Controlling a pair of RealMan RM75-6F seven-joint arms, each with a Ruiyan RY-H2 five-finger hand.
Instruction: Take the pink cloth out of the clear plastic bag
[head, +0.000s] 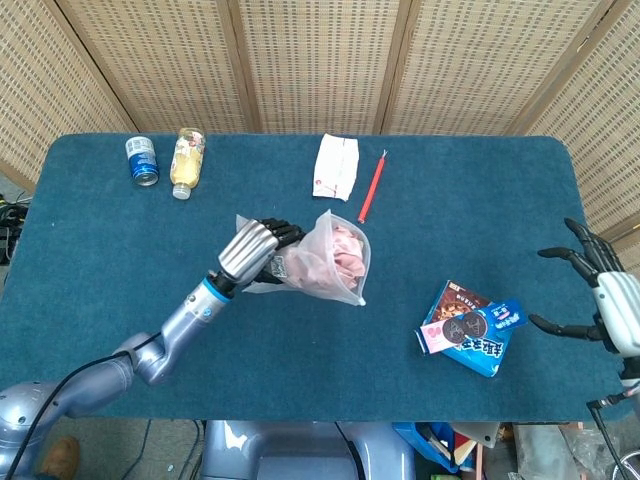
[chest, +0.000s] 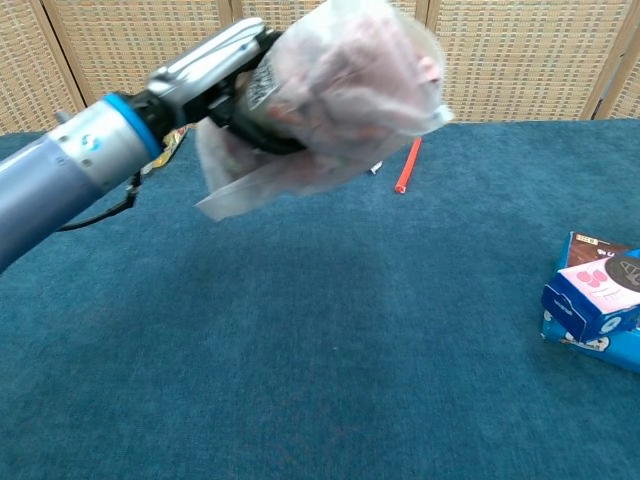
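Left hand (head: 255, 250) grips bag (head: 325, 262), lifted off table (head: 120, 240); cloth (head: 335, 252) inside bag, just right of fingers. Right hand (head: 600, 290) at table's right edge, fingers spread, holding nothing.

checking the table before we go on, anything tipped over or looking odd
The yellow drink bottle lies on its side at the far left of the table, beside the blue can, which is also on its side. The snack packets sit in a loose overlapping pile near the right edge. Nothing looks spilled or damaged.
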